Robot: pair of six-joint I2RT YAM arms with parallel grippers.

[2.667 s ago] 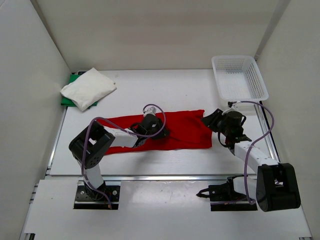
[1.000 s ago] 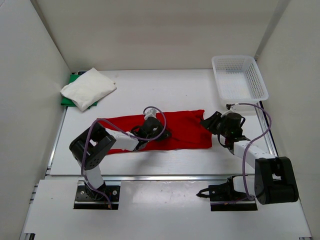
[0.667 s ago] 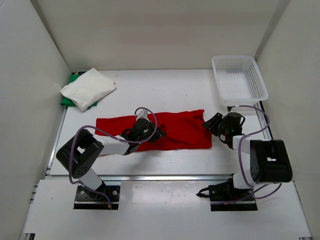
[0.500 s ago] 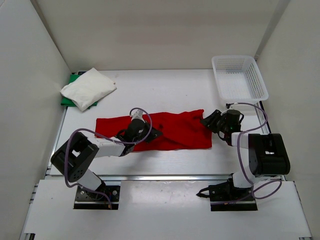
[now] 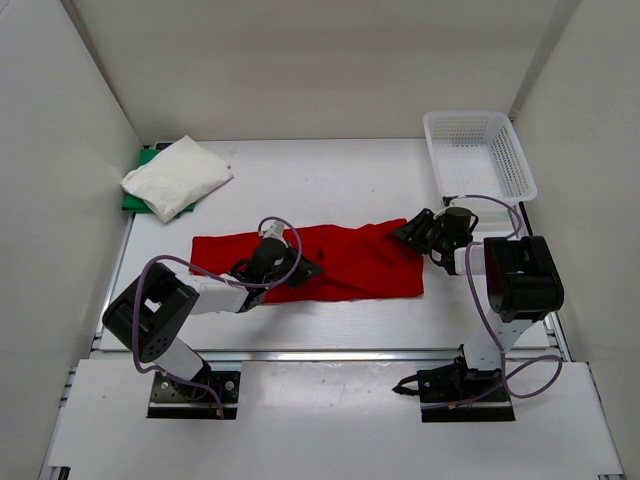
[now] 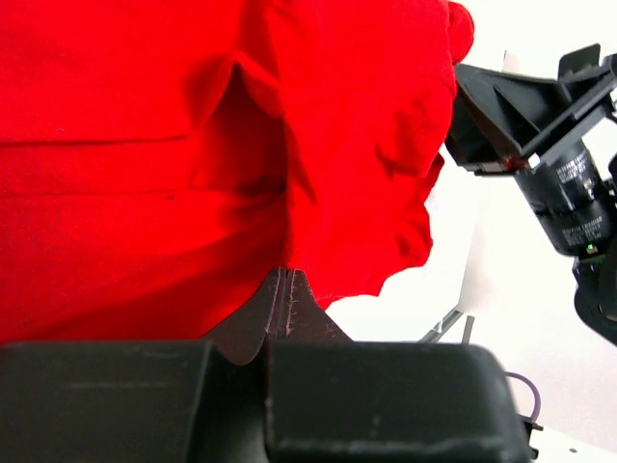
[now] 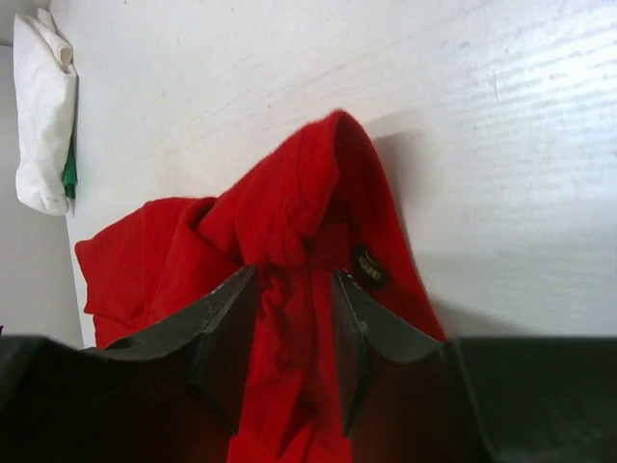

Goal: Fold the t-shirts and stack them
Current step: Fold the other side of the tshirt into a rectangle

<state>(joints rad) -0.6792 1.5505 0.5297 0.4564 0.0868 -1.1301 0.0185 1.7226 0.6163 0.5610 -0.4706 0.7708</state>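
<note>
A red t-shirt (image 5: 350, 262) lies stretched left to right across the middle of the table. My left gripper (image 5: 300, 270) is low over its near edge. In the left wrist view the left gripper (image 6: 282, 278) is shut where the red t-shirt (image 6: 145, 145) has its hem, and a crease runs up from the tips. My right gripper (image 5: 408, 231) is at the shirt's far right corner. The right gripper (image 7: 289, 318) is open, its fingers (image 7: 224, 318) either side of a bunched ridge of the red t-shirt (image 7: 289, 207) beside a dark label (image 7: 368, 267). A folded white t-shirt (image 5: 177, 176) lies at the back left.
The white t-shirt rests on a green folded cloth (image 5: 148, 159) in the back left corner. A white mesh basket (image 5: 478, 150) stands at the back right. White walls close in the table on three sides.
My left gripper closed and rose a little over the red shirt. My right gripper moved back toward the shirt's far right corner, and its arm folded in closer to its base.
</note>
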